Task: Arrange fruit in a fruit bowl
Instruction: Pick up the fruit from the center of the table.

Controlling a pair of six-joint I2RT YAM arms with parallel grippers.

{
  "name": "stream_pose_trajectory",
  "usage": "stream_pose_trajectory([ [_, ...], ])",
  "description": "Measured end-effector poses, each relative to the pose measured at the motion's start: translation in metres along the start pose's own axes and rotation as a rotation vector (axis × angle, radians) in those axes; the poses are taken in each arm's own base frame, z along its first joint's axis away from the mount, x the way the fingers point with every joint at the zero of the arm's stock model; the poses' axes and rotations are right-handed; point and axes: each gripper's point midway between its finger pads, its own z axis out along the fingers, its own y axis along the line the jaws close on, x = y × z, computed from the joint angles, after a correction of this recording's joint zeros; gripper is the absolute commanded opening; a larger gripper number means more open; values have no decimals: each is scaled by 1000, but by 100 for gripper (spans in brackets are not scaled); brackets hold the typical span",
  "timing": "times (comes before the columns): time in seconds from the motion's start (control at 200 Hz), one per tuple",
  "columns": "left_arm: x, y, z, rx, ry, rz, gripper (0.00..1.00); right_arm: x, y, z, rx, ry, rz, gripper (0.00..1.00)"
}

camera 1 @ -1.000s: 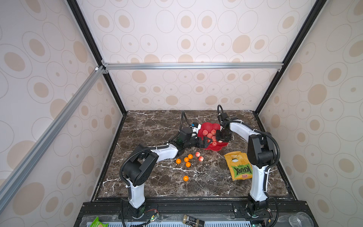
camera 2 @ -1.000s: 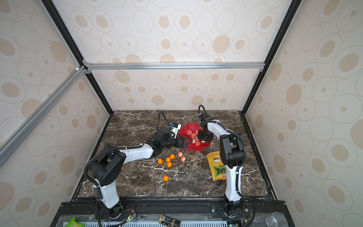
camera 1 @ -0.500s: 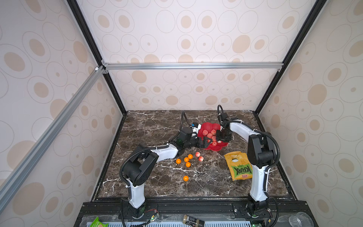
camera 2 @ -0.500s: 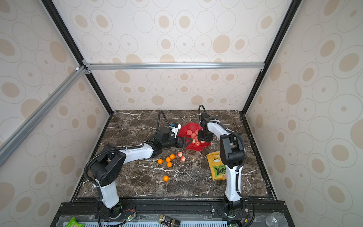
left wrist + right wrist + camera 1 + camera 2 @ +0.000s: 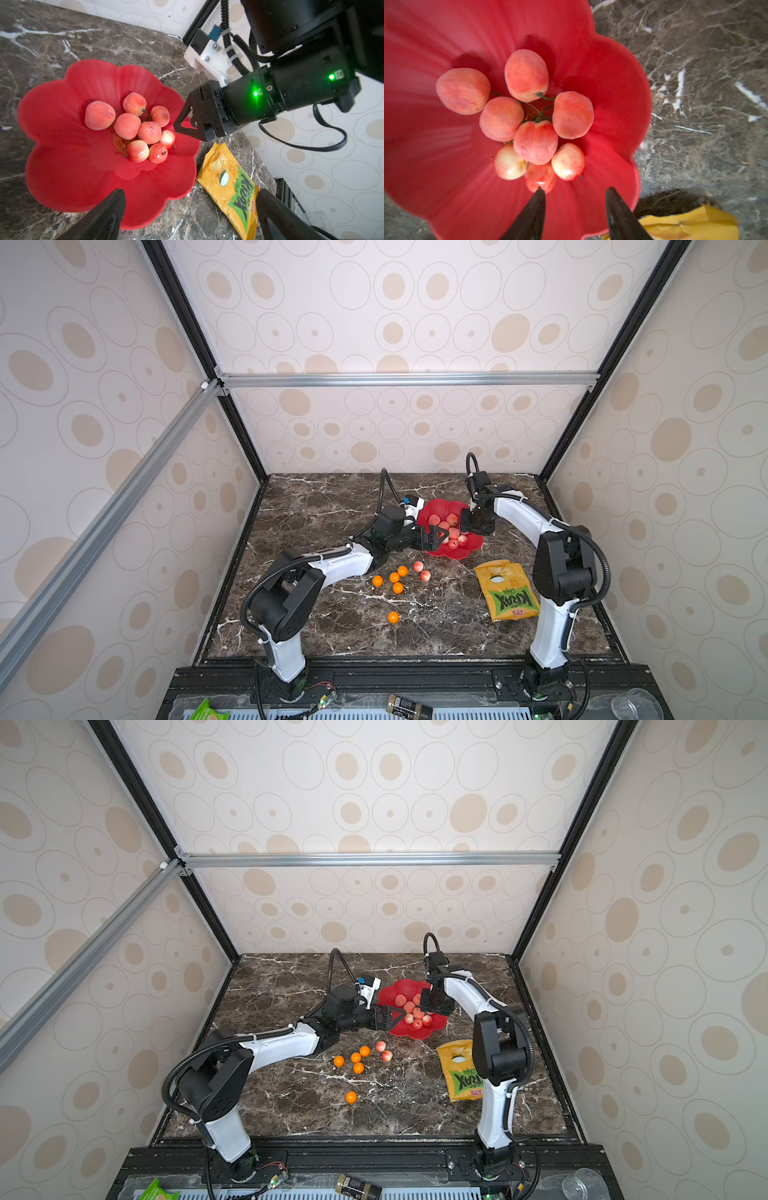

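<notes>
Collision risk: left tool (image 5: 438, 538), spread wide and empty, and right tool (image 5: 574, 190), part-spread and empty, crowd the fruit bowl (image 5: 62, 166) at the far side of the worktop (image 5: 316, 506). Contact with its rim may tip out piled fruit (image 5: 535, 143); loose fruit (image 5: 394, 577) rolls easily.

Eight pink-red fruits (image 5: 535, 141) are clustered over the gold emblem (image 5: 530, 110) at the centre of the red scalloped bowl (image 5: 446, 187). The right gripper (image 5: 575, 199), jaws parted and empty, is seen at six o'clock of them. A yellow bag (image 5: 685, 224) is glimpsed at five o'clock.
</notes>
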Motion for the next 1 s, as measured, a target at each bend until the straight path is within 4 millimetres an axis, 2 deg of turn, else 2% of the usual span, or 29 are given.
stream_pose_trajectory([
  [0.165,-1,-4,-13,-5,-17,6,99,7,-2,-14,-14,-17,4,51],
  [0.43,15,1,-31,-41,-3,-1,99,38,-3,-30,-26,-16,-16,51],
  [0.65,26,4,-52,-63,-9,-5,99,65,16,-43,-61,-35,-90,50],
  [0.805,37,5,-68,-71,-14,-15,99,80,28,-43,-62,-35,-141,50],
  [1.0,51,8,-90,-88,-28,-38,99,99,52,-43,-83,-28,-223,49],
])
